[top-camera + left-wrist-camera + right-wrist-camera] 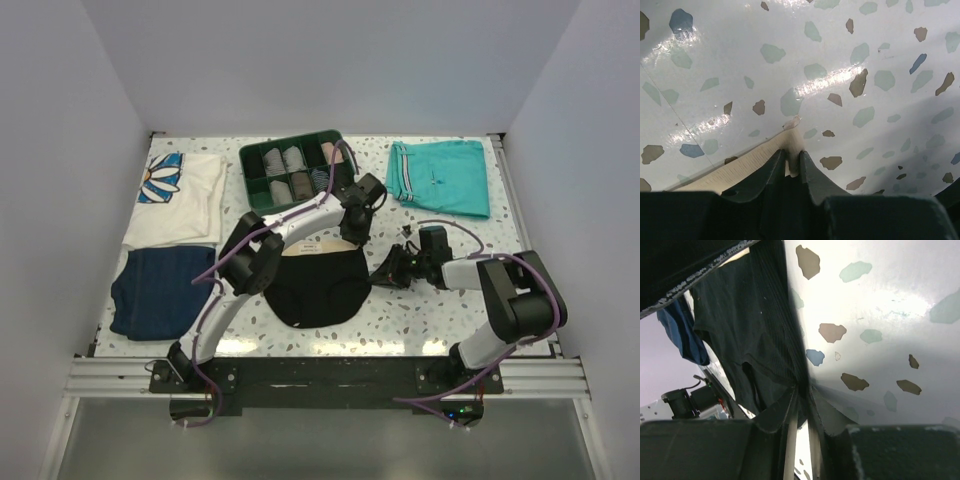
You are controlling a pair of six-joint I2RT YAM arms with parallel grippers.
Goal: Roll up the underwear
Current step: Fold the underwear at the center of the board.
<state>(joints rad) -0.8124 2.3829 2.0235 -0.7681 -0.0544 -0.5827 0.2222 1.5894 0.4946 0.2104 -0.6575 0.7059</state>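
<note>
Tapered fingers of the left tool are closed on the ribbed beige waistband of the soft black briefs; their edge is pinched by the right tool.

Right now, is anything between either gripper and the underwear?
Nothing visible. The left gripper pinches the beige waistband corner of the underwear, and the right gripper pinches its black side edge.

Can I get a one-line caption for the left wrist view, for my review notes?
The left gripper pinches the beige waistband corner of the underwear on the speckled table.
</note>
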